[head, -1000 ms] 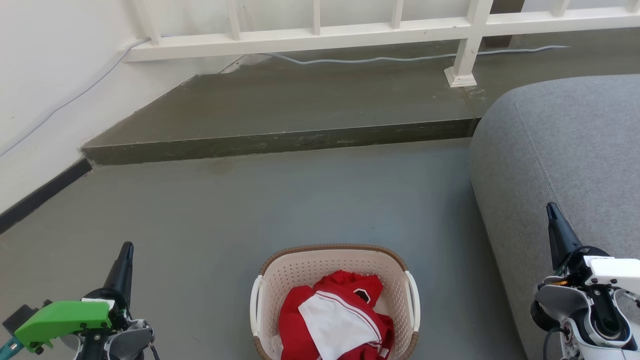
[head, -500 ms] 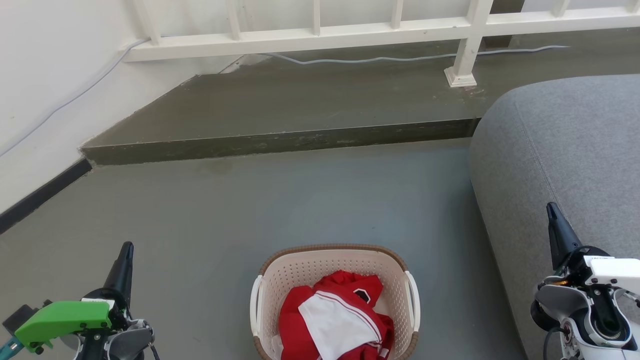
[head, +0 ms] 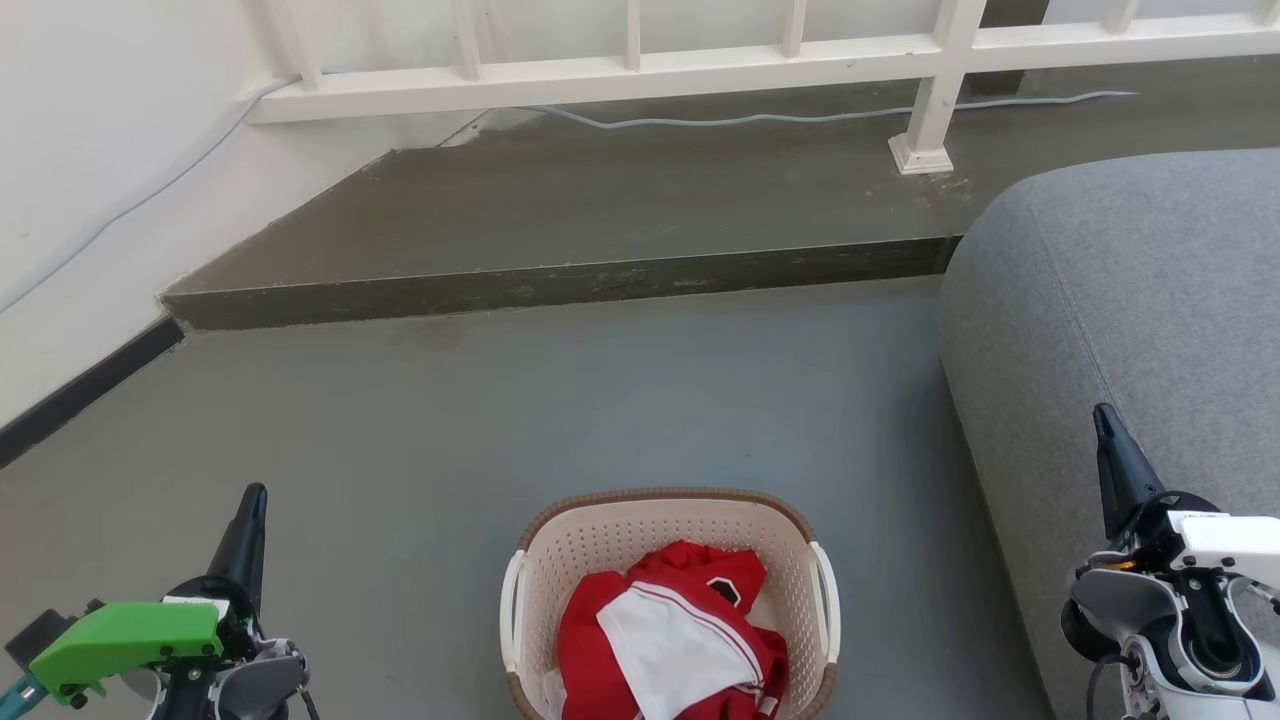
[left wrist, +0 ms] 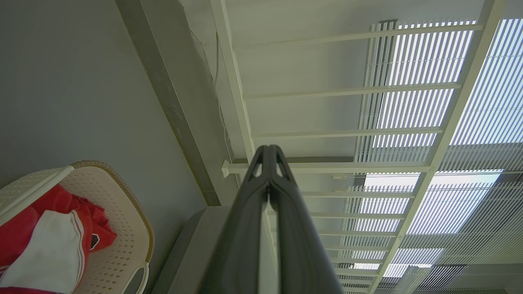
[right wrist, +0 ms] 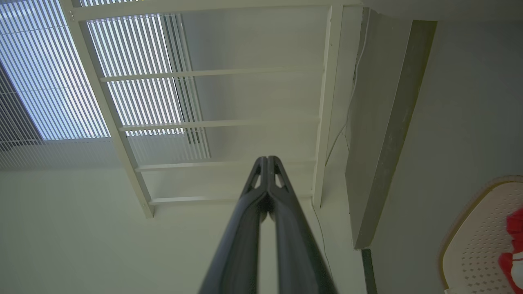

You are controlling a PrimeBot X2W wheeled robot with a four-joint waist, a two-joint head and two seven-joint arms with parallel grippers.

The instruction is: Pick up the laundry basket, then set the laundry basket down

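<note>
Floor (head: pixel 620 400): laundry basket (head: pixel 668 528) unmoved; L hand (head: pixel 254 494), R hand (head: pixel 1101 414) both pressed together, unchanged.

nothing readable anywhere tbh. the red and white crumpled garment (head: pixel 670 640) in the cream perforated plastic laundry basket (head: pixel 600 540) has a small dark patch (head: pixel 723 590) on it, way too small to make out. there's a tiny pale sticker (head: pixel 195 602) on the body of the left gripper (head: pixel 256 490) and what looks like a faint line of print (head: pixel 1190 517) on the white housing of the right gripper (head: pixel 1100 412), both just blur.
</note>
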